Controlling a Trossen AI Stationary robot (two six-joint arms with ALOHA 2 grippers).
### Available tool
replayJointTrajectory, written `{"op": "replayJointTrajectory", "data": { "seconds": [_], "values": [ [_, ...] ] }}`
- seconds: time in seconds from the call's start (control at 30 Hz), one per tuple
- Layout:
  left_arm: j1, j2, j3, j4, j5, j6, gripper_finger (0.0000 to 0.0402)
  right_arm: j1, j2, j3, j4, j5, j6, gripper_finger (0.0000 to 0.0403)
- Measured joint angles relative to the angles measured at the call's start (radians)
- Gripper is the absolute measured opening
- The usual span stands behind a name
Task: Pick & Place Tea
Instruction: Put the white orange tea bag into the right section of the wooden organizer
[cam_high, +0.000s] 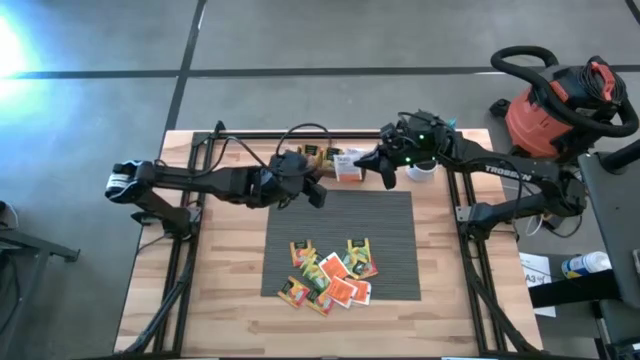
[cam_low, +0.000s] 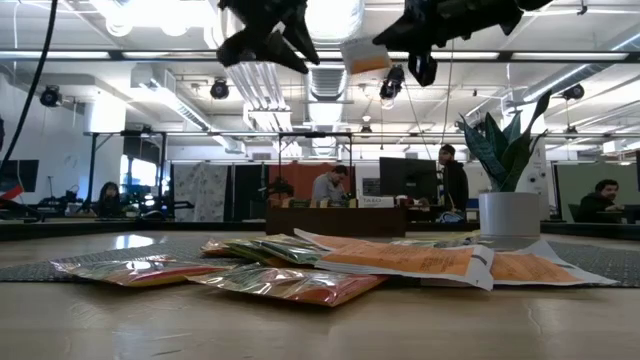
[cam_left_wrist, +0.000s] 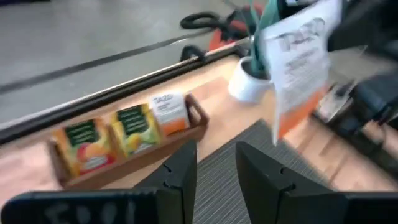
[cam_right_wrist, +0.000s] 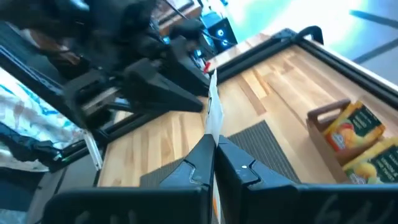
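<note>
Held sachet (cam_left_wrist: 297, 62): one white and orange tea sachet, pinched at its edge between the closed fingers of the right gripper (cam_right_wrist: 214, 146); hangs in the air above the far edge of the grey ribbed mat (cam_high: 390, 215), near the right end of the wooden tray (cam_high: 322, 160). In the low view it shows high up as a pale square (cam_low: 365, 55) beneath the right arm.

Left gripper (cam_left_wrist: 216, 168): fingers parted with a gap between them, nothing held; hovers over the far left part of the mat, just beside the tray and close to the right gripper.

Tray contents: three sachets standing upright in a row, an orange-and-green one (cam_left_wrist: 84, 146), a yellow-green one (cam_left_wrist: 135, 127) and a white-and-orange one (cam_left_wrist: 169, 112).

Loose tea sachets (cam_high: 330, 275): a heap of orange-red, yellow, green and white squares, overlapping, lying flat on the near part of the mat.

Surroundings: light wooden table (cam_high: 225, 290); white pot with a green plant (cam_low: 508, 212) at the far right of the table; red shop vacuum (cam_high: 555, 100) on the floor beyond; people seated at desks in the room behind.
</note>
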Motion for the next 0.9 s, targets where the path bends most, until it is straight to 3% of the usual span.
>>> {"op": "replayJointTrajectory", "data": {
  "seconds": [0.2, 0.3, 0.53, 0.9],
  "values": [
    [0.037, -0.106, -0.304, 0.599, 0.224, -0.019, 0.0106, 0.005, -0.014, 0.0, 0.004, -0.05, 0.013, 0.0008],
    [0.061, -0.145, -0.432, 0.793, 0.265, -0.088, 0.0106, 0.01, -0.012, -0.009, 0.038, -0.05, 0.051, 0.0008],
    [0.065, -0.136, -0.56, 1.021, 0.389, -0.149, 0.0106, 0.019, -0.008, -0.031, 0.125, -0.055, 0.144, 0.0008],
    [0.066, -0.025, -0.467, 1.052, 0.44, -0.085, 0.0106, 0.097, 0.028, -0.032, 0.151, -0.076, 0.173, 0.0008]
  ]
}}
